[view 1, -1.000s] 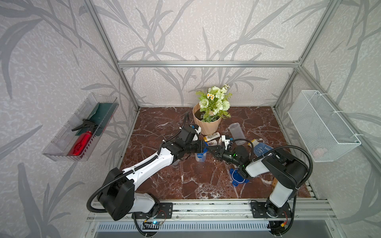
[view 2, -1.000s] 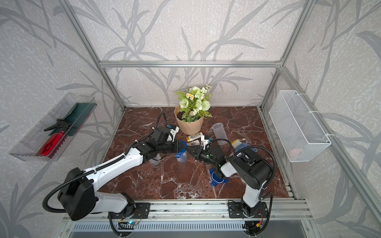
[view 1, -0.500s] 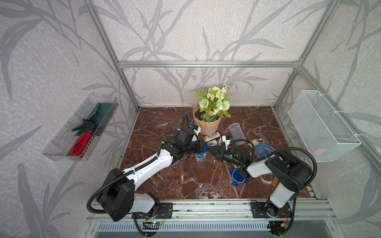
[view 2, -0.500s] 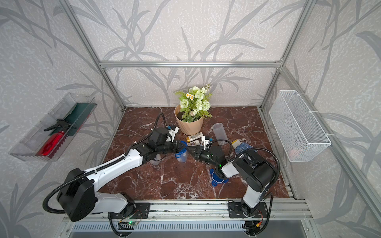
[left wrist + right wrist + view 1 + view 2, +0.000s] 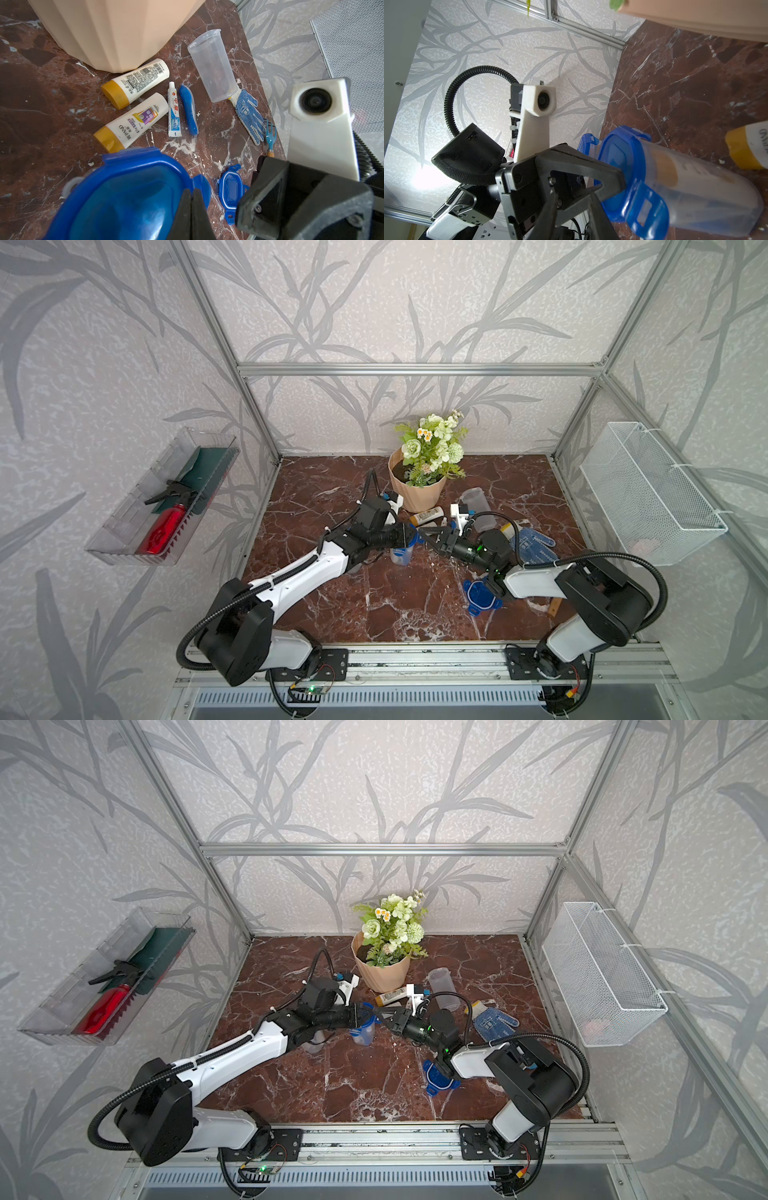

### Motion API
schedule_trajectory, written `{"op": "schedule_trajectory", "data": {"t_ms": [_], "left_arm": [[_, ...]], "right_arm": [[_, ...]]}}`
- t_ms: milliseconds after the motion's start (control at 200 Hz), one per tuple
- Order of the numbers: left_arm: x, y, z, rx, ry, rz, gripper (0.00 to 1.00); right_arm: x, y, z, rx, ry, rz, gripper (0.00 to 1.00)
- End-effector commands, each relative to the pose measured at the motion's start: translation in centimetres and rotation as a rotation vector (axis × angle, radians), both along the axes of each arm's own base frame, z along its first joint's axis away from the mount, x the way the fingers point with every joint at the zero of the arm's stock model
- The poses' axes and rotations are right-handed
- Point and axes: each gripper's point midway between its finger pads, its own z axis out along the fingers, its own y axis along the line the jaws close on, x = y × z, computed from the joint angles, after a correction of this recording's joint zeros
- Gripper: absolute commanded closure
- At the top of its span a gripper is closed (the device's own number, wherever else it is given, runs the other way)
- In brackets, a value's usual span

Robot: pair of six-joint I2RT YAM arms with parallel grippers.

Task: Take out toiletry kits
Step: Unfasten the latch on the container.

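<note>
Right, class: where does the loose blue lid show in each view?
Both top views: lid nearer the camera than the glove.
Left wrist: lid beside the closed jar.
Right wrist: not in it.
Shared landmark: the pot, in all four.

A flowerpot (image 5: 417, 495) stands far centre, an open clear jar (image 5: 478, 508) lying just right of it, near a blue-dotted glove (image 5: 532, 543). A blue lid (image 5: 482, 595) lies nearer; a wire basket (image 5: 648, 493) hangs on the right wall.
</note>
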Motion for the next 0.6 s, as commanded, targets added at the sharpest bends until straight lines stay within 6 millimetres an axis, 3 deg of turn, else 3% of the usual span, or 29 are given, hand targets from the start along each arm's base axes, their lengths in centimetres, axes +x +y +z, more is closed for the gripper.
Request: {"op": "schedule_trajectory", "data": {"t_ms": [0, 90, 215, 395, 595], "left_arm": [[-4.3, 3.9, -7.2, 0.225, 0.268, 0.029, 1.0], [-3.5, 3.8, -5.0, 0.222, 0.215, 0.026, 1.0], [-2.0, 2.7, -1.3, 0.17, 0.123, 0.01, 1.0], [-0.2, 0.6, 3.3, 0.102, 0.047, -0.023, 0.97], [-0.3, -0.2, 6.6, 0.053, -0.007, -0.049, 0.96]], "right_arm": [[-0.2, 0.5, 2.1, -0.059, -0.083, 0.022, 0.73], [-0.2, 0.2, 1.5, -0.216, -0.105, 0.017, 0.73], [0.1, -1.6, -0.2, -0.476, -0.122, -0.032, 0.73], [1.1, -3.5, -2.8, -0.685, -0.1, -0.086, 1.0], [2.1, -3.9, -5.0, -0.897, -0.101, -0.066, 1.0]]}}
